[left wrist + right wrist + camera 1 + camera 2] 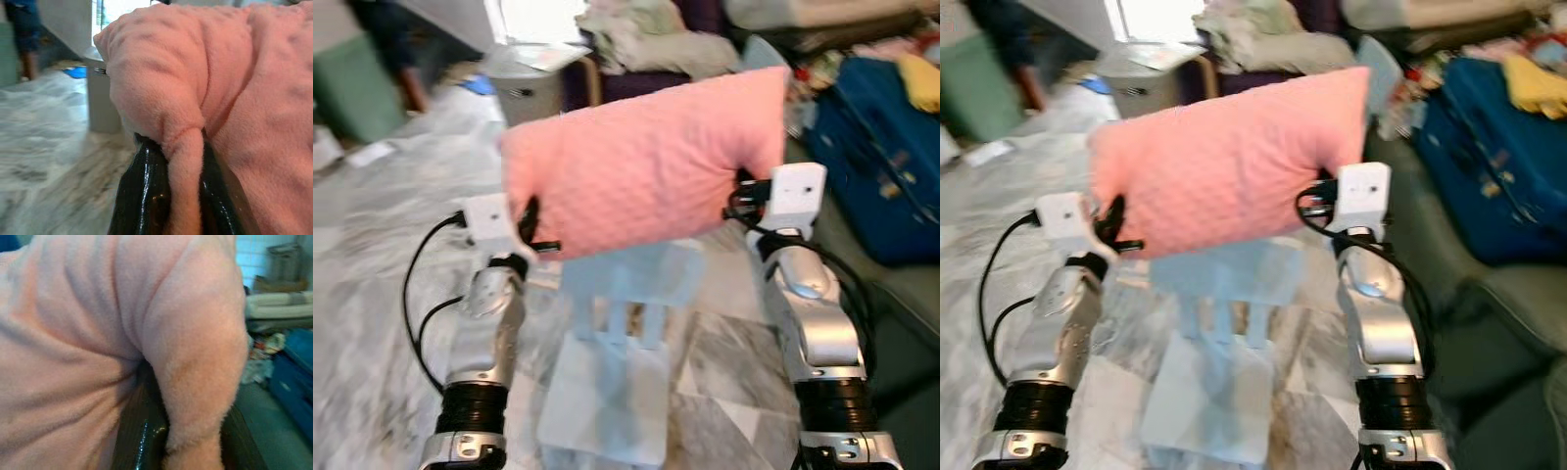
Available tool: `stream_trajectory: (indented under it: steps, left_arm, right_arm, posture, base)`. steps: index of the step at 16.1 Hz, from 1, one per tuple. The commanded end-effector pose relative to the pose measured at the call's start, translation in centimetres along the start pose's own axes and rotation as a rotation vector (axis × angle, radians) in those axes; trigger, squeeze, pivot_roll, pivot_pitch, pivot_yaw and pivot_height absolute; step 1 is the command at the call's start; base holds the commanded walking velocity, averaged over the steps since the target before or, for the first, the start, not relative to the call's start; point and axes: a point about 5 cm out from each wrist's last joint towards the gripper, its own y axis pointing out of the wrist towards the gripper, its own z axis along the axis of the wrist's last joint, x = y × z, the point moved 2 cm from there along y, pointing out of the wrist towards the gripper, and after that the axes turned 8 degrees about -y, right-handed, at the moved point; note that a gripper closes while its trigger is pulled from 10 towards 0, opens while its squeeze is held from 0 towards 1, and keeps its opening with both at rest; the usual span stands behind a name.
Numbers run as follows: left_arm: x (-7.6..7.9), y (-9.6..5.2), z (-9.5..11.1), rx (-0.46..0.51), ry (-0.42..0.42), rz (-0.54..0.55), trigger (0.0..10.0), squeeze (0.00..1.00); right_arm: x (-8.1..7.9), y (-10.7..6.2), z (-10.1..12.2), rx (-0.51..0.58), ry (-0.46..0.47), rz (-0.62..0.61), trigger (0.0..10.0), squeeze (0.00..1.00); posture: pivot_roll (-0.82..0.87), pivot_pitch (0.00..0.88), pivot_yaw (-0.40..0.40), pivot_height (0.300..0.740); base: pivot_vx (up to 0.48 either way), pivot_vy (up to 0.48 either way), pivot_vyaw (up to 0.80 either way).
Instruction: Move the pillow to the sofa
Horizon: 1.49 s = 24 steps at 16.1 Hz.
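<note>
A pink fleece pillow [641, 162] hangs in the air in front of me, held up between both arms and tilted with its right end higher. My left gripper [530, 233] is shut on the pillow's lower left corner. In the left wrist view its black fingers [142, 196] pinch a fold of the pink fabric [186, 171]. My right gripper [741, 201] is shut on the pillow's right edge, and the right wrist view has its fingers [142, 435] clamped on a corner of the pillow [195, 382]. A dark grey-green sofa [1498, 313] lies at the right.
A pale blue plastic stool [626, 294] stands on the marble floor [372, 294] just below the pillow. A blue suitcase [891, 166] lies on the sofa side at the right. A grey bin [524, 88] and piled clothes [646, 34] stand beyond.
</note>
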Motion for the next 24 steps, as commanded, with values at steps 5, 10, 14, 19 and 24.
stream_trajectory:
  steps: [5,10,14,19,24]
  left_arm:
    - [0.6,-0.1,0.1,-0.001,-0.007,-0.012,10.0,0.00]
    - [0.9,-0.4,-0.8,-0.051,-0.024,-0.011,10.0,0.00]
    - [0.3,-0.7,-1.0,-0.062,-0.042,0.011,10.0,0.00]
    - [0.5,-0.9,-1.2,-0.079,-0.045,0.009,10.0,0.00]
    - [0.5,-0.9,-1.3,-0.088,-0.058,0.003,10.0,0.00]
  right_arm:
    - [0.5,0.1,0.8,0.023,0.010,-0.018,10.0,0.00]
    - [0.2,-0.2,0.6,0.017,0.019,-0.004,10.0,0.00]
    - [0.2,-0.5,0.4,0.008,0.022,0.000,10.0,0.00]
    - [0.3,-0.5,0.5,0.005,0.019,0.003,10.0,0.00]
    - [0.3,-0.6,0.4,-0.001,0.023,0.005,10.0,0.00]
  posture:
    - [-0.01,0.000,0.039,0.740]
    - [-0.01,0.000,0.035,0.740]
    - [-0.02,0.000,0.031,0.740]
    - [-0.02,0.000,0.031,0.740]
    - [-0.02,0.000,0.031,0.740]
  base:
    - [0.000,0.000,0.00]
    - [0.000,0.000,0.00]
    - [0.000,0.000,0.00]
    - [0.000,0.000,0.00]
    - [0.000,0.000,0.00]
